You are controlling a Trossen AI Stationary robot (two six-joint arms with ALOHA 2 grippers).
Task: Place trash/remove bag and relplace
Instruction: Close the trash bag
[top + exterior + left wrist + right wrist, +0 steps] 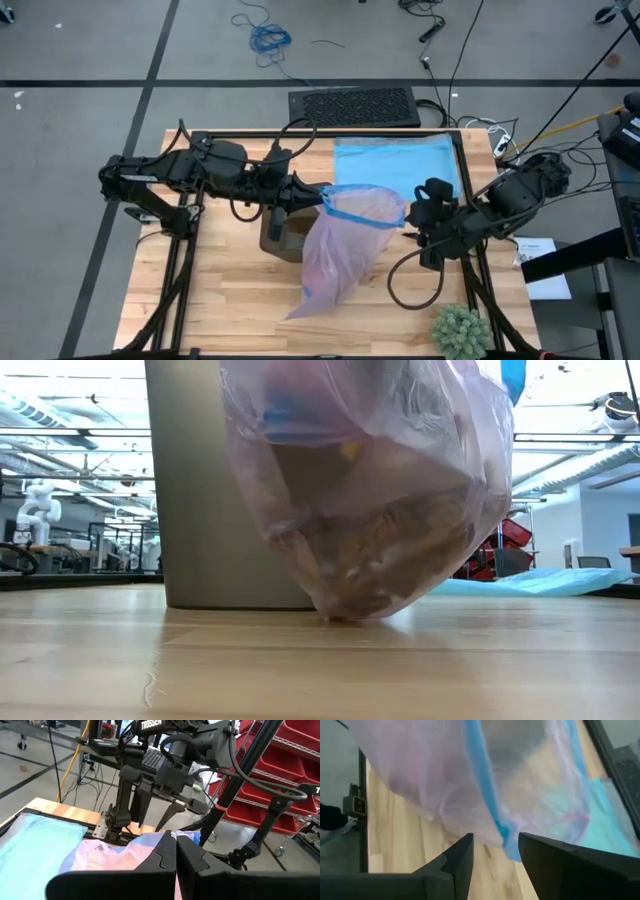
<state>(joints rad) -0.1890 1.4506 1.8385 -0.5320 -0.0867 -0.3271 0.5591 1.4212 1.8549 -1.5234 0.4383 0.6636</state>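
Now, wooden table (230, 300), pink bag (335, 255) lifted at centre, left gripper (322, 198) clenched on its rim, right gripper (412, 212) at three o'clock, released, blue bag (395, 160) at twelve, plant (461, 331) at five.

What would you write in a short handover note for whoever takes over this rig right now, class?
Left gripper: shut on the bag at its blue-edged rim.
Right gripper: open at the rim's opposite side, gripping nothing.
The bag, holding the trash, is out of the bin, its bottom resting on the table beside it.
Done: trash bagged, bag lifted out.
Left: set it aside and fit the light blue bag into the bin.
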